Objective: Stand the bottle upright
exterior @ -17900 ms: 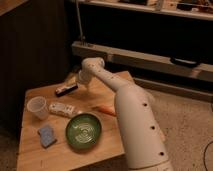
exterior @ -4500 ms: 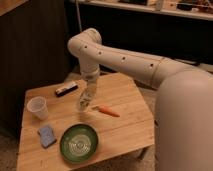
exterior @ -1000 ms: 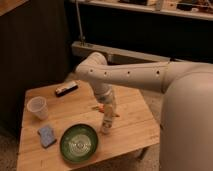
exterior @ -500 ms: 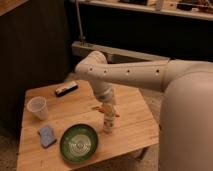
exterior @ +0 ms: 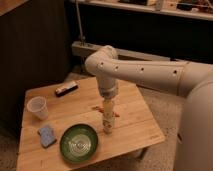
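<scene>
Jaws' state unclear; the gripper [exterior: 108, 111] hides the upright bottle's [exterior: 107, 124] top on the table [exterior: 135, 125].

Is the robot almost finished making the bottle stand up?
Nearly. The bottle already looks upright on the wooden table, just right of the green bowl. The hand is right on top of it, reaching straight down. What's left: lift away without tipping it. The cup and dark bar sit off to the side, out of the way.

I see the bottle [exterior: 108, 122] upright on the table, under the gripper [exterior: 108, 111], at the green bowl's three o'clock.
</scene>
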Robot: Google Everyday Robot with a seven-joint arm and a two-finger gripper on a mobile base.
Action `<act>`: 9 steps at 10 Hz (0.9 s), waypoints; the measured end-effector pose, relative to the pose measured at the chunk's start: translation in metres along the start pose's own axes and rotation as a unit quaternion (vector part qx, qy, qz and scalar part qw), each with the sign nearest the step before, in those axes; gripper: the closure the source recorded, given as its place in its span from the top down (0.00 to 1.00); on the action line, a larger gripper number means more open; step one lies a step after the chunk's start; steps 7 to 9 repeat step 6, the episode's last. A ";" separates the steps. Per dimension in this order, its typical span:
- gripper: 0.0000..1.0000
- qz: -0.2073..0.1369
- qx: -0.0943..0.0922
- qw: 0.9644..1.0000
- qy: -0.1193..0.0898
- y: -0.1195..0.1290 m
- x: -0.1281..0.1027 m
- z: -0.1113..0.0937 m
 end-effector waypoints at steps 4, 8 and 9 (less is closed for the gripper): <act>0.80 0.154 -0.017 0.979 0.132 0.017 -0.059 -0.008; 0.80 0.190 -0.026 0.969 0.155 0.019 -0.078 -0.007; 0.80 0.190 -0.026 0.969 0.155 0.019 -0.078 -0.007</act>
